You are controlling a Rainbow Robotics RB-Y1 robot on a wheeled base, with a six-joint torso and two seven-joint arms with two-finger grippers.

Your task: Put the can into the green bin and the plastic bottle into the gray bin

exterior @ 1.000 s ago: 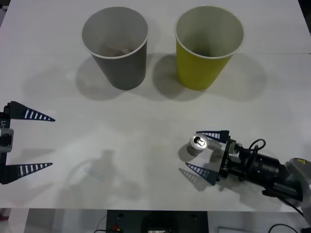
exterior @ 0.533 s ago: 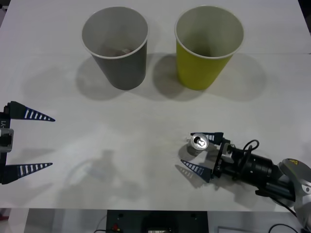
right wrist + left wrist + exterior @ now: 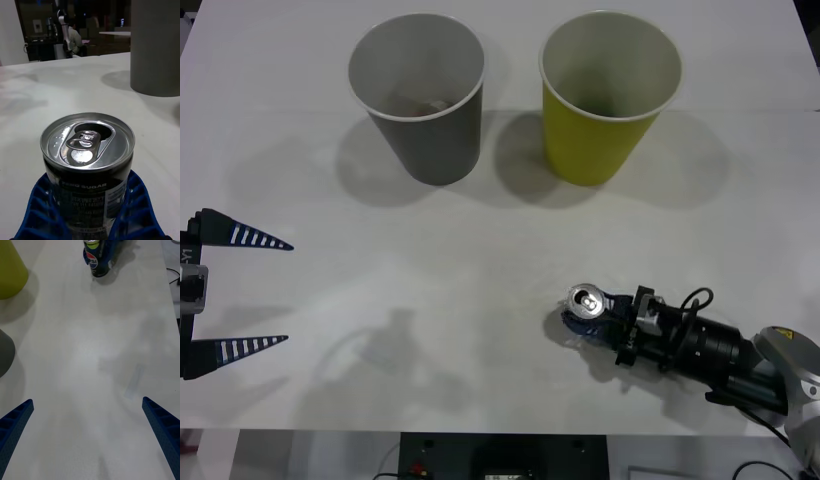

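The small silver can (image 3: 587,299) stands upright on the white table at the front right, its pull-tab top (image 3: 88,140) facing up. My right gripper (image 3: 582,318) is shut on the can, with its blue fingers (image 3: 35,212) pressed against both sides of the dark label. The can (image 3: 95,258) also shows far off from the left wrist. The yellow-green bin (image 3: 600,130) stands at the back right and the gray bin (image 3: 435,140) at the back left. The plastic bottle is out of view. My left gripper (image 3: 287,292) waits open at the table's left edge.
Something brownish that I cannot identify lies at the bottom of the gray bin. Bare table (image 3: 480,260) stretches between the can and both bins. The table's front edge runs close in front of my right gripper.
The right gripper's fingers, spread on either side of the can before, have shut on it. The can and the left arm stayed where they were.
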